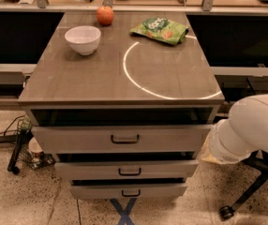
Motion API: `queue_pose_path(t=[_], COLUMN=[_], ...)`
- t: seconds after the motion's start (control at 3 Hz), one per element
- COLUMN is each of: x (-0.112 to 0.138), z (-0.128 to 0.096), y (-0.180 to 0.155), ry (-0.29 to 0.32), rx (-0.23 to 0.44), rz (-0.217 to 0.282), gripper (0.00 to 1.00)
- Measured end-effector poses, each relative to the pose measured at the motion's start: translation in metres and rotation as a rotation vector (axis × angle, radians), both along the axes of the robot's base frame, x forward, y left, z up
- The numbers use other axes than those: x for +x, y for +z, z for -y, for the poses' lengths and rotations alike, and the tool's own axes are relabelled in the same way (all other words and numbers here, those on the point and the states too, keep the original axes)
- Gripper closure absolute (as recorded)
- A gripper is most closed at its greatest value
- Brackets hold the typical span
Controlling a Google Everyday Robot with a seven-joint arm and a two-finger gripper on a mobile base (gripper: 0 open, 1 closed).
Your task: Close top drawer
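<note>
The top drawer stands pulled out a little under the tabletop, a dark gap above its front. My white arm sits low at the right, just beside the drawer's right end; my gripper is out of sight, so I cannot tell its state. A bowl, apple and green bag rest on top.

top drawer | grey, dark centre handle | partly open | jaws' state can't be told
</note>
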State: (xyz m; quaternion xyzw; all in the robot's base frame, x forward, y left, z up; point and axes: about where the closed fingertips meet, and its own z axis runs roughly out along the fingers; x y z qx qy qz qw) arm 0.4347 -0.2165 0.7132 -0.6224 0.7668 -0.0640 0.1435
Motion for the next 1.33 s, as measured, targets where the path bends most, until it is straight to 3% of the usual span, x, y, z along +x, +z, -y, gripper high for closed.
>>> queue_pose_path(t=[1.0,1.33], x=[0.004,0.008], z=[0.040,0.038], y=[0.216,0.227], ry=[-0.021,-0.020], rx=[-0.086,-0.080], rz=[0.283,0.304], gripper=[1.00,0.82])
